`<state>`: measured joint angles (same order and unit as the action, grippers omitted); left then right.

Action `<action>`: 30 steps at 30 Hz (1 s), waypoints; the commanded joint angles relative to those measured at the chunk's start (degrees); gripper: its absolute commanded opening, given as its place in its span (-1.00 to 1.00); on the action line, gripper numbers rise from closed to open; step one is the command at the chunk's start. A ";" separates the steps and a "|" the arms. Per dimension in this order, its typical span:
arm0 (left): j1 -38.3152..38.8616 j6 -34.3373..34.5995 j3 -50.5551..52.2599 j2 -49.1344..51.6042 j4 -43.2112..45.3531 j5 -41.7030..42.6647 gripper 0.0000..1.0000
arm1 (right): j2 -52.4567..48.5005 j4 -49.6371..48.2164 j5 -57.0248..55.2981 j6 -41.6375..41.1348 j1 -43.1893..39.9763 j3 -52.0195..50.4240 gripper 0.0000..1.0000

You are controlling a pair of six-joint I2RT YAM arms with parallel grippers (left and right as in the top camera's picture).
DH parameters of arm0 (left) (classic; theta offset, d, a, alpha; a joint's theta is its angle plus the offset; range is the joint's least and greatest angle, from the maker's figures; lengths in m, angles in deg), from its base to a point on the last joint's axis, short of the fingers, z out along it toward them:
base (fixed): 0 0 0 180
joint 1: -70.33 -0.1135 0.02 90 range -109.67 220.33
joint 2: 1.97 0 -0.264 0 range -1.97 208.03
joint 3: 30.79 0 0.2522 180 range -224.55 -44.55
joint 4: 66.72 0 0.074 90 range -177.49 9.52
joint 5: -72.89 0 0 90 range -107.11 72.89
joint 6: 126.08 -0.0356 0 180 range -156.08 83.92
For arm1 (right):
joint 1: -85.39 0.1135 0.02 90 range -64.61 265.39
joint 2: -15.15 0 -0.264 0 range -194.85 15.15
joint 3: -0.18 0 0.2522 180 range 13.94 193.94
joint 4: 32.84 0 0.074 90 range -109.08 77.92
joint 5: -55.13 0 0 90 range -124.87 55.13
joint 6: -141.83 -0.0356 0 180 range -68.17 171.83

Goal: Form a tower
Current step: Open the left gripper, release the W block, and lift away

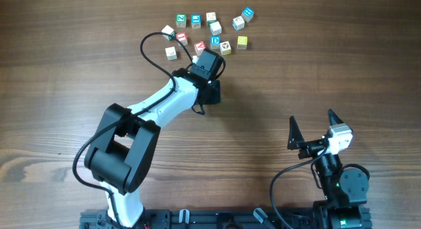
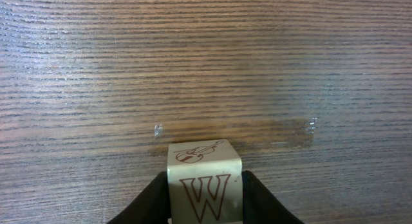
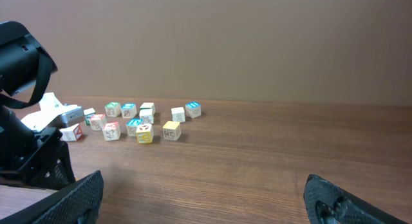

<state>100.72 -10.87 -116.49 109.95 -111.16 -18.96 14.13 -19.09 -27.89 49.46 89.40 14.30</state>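
My left gripper [image 2: 205,177] is letting go of a white wooden cube [image 2: 205,188] with a brown letter W on its facing side and a violin drawing on top. The cube is between both black fingers on the bare table. Seen from overhead, the left gripper [image 1: 212,92] sits just below the cluster of loose cubes, and its body hides the cube. My right gripper [image 1: 311,120] stands wide open at the lower right, and in its own wrist view the right gripper [image 3: 206,198] has nothing between its fingers. The tower is out of view.
Several loose letter cubes [image 1: 210,31] lie scattered at the far centre of the table, among them a yellow one [image 1: 242,41]. The right wrist view shows the same cubes [image 3: 138,124] beyond the left arm [image 3: 26,121]. A black cable [image 1: 154,48] loops beside the left arm.
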 commanded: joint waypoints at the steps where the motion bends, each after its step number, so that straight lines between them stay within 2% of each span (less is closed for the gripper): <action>1: 0.15 0.76 0.70 0.70 -1.05 -0.57 -0.16 | 0.22 -0.31 -1.01 -0.74 -0.33 -0.07 1.00; 7: 0.15 0.74 0.70 0.72 -0.55 -0.59 0.23 | 0.22 -0.31 -1.01 -0.74 -0.33 -0.04 1.00; 12: 0.13 0.72 0.70 0.70 1.22 -0.74 0.29 | 0.22 -0.31 -1.01 -0.74 -0.33 -0.04 0.99; 14: 0.13 0.70 0.70 0.70 2.71 -3.30 0.34 | 0.22 -0.31 -1.01 -0.74 -0.33 -0.04 1.00; 15: 0.11 0.70 0.61 0.70 3.78 -5.44 0.43 | 0.22 -0.31 -1.01 -0.74 -0.33 -0.04 1.00; 16: -0.04 -0.20 -0.15 0.59 4.76 -8.59 0.60 | 0.22 -0.31 -1.01 -0.74 -0.33 -0.07 0.99; 18: -0.83 -4.70 -6.05 -0.09 1.18 -12.81 0.70 | 0.22 -0.31 -1.01 -0.74 -0.33 -0.07 1.00; 21: -2.25 -6.91 -20.26 -0.70 -7.04 -18.05 0.79 | 0.22 -0.31 -1.01 -0.72 -0.33 -0.04 0.99; 23: -3.65 -9.97 -29.99 -0.70 -9.57 -18.36 0.77 | 0.22 -0.31 -1.01 -0.74 -0.33 -0.07 0.99; 24: -4.74 -10.08 -35.08 -0.70 -10.60 -18.34 0.65 | 0.22 -0.31 -1.01 -0.74 -0.33 -0.04 0.99; 26: -7.06 -10.10 -44.50 -0.70 -12.57 -16.52 0.54 | 0.22 -0.31 -1.01 -0.74 -0.33 -0.07 0.99; 30: -13.29 -11.93 -60.04 -0.59 -16.00 -5.77 0.48 | 0.22 -0.31 -1.01 -0.74 -0.33 -0.04 1.00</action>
<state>91.67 -20.71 -167.68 110.21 -125.70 -31.88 14.09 -19.07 -27.89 49.48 89.40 14.30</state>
